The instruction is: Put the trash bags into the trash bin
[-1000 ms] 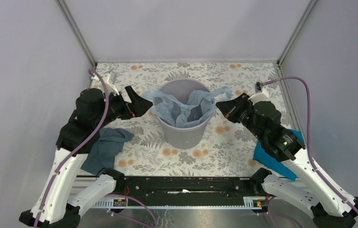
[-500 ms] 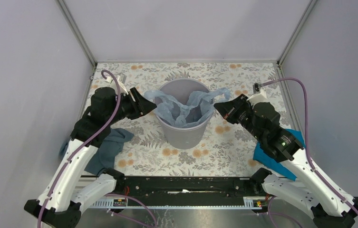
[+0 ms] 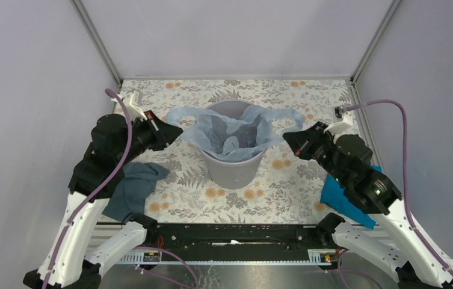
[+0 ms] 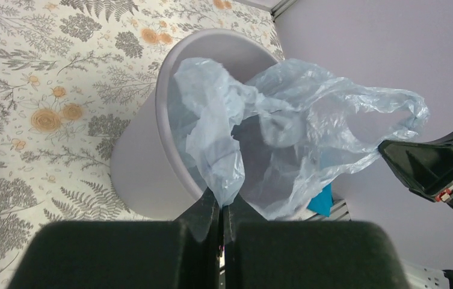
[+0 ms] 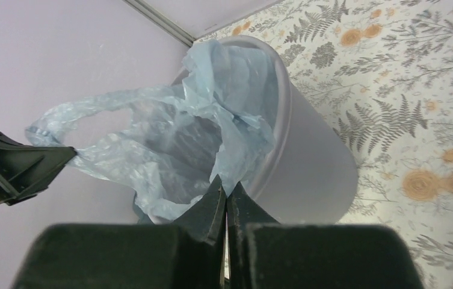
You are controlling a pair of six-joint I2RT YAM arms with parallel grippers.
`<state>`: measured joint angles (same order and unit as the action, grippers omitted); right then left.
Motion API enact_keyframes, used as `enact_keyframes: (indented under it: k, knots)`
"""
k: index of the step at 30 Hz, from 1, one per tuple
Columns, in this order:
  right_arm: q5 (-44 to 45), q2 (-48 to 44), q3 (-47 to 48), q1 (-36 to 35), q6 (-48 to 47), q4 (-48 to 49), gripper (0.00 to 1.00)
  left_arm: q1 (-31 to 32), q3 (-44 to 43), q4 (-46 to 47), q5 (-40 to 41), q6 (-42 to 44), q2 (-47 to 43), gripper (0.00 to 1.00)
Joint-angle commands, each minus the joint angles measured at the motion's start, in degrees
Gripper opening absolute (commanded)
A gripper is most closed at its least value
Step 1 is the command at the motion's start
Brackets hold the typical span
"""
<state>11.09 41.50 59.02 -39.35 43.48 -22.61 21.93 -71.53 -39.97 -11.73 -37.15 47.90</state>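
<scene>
The light-grey trash bin (image 3: 233, 165) stands upright mid-table. The pale-blue trash bag (image 3: 212, 129) hangs inside it, its mouth stretched wide across the rim. My left gripper (image 3: 172, 131) is shut on the bag's left edge, just left of the rim. My right gripper (image 3: 288, 137) is shut on the right edge, just right of the rim. In the left wrist view the film (image 4: 272, 126) comes to a point between my closed tips (image 4: 221, 201), beside the bin (image 4: 145, 168). In the right wrist view the bag (image 5: 169, 138) is likewise pinched at my tips (image 5: 227, 189), next to the bin (image 5: 314, 174).
A dark teal-grey cloth (image 3: 133, 186) lies on the floral table under my left arm. A bright blue cloth (image 3: 341, 201) lies under my right arm. Grey walls enclose the table on three sides, with a metal post in each back corner.
My left gripper went from open to shut on the bag's left edge and pulled it left. The right gripper drew its edge right, so the bag's mouth now spreads wider over the bin.
</scene>
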Motion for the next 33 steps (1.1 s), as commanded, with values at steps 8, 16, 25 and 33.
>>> enact_keyframes:
  k: [8,16,25,33]
  knots:
    - [2.28,-9.17,-4.15,0.15,-3.85,-11.88,0.00,-0.16,3.71,-9.66,4.16,1.66,-7.16,0.00]
    - [4.65,-10.83,-4.22,0.15,-5.15,-17.13,0.00,-0.16,3.12,-13.90,5.96,3.47,-7.23,0.00]
    - [3.66,-7.29,-11.00,0.15,-6.15,-13.56,0.00,-0.16,15.42,-8.24,6.09,1.49,-9.47,0.00]
    - [13.73,0.12,-17.94,0.15,-17.76,3.81,0.00,-0.18,22.73,6.51,10.23,0.08,-4.01,0.00]
